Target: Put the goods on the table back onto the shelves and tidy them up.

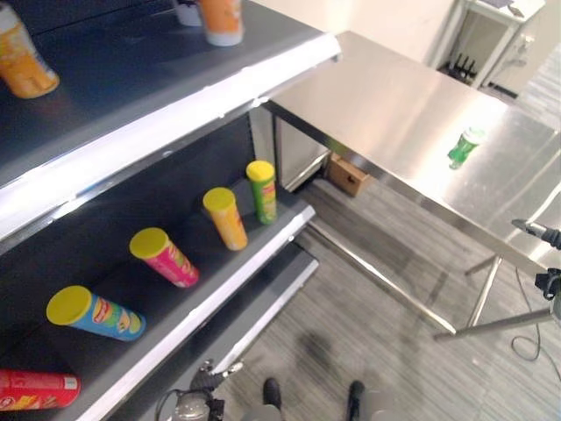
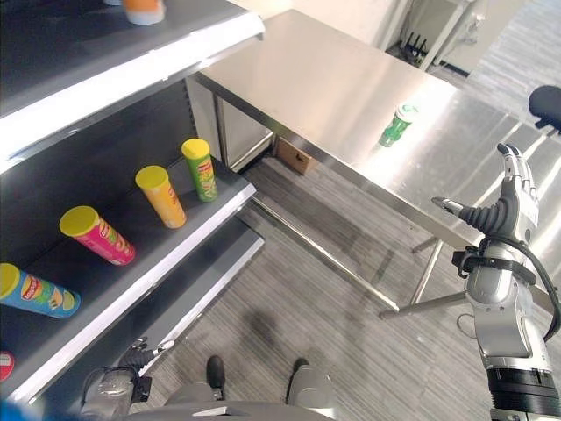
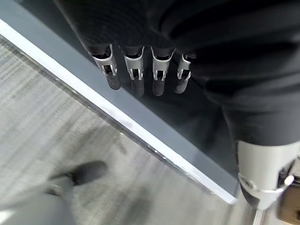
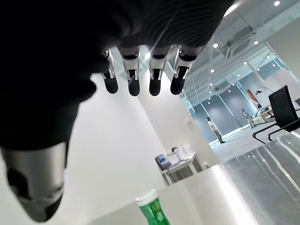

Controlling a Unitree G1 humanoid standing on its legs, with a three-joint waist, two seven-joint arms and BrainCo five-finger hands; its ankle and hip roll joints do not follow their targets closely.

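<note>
A green can with a white lid lies on the steel table, and it also shows past my right hand's fingers. My right hand is raised at the table's near edge, to the right of the can and apart from it, open and holding nothing. My left hand hangs low by the front edge of the bottom shelf board, open and holding nothing. On the middle shelf lie green, orange, pink, blue and red chip cans.
The top shelf carries an orange pack at the left and an orange cup further back. A cardboard box sits on the floor under the table. A black chair back stands beyond my right hand.
</note>
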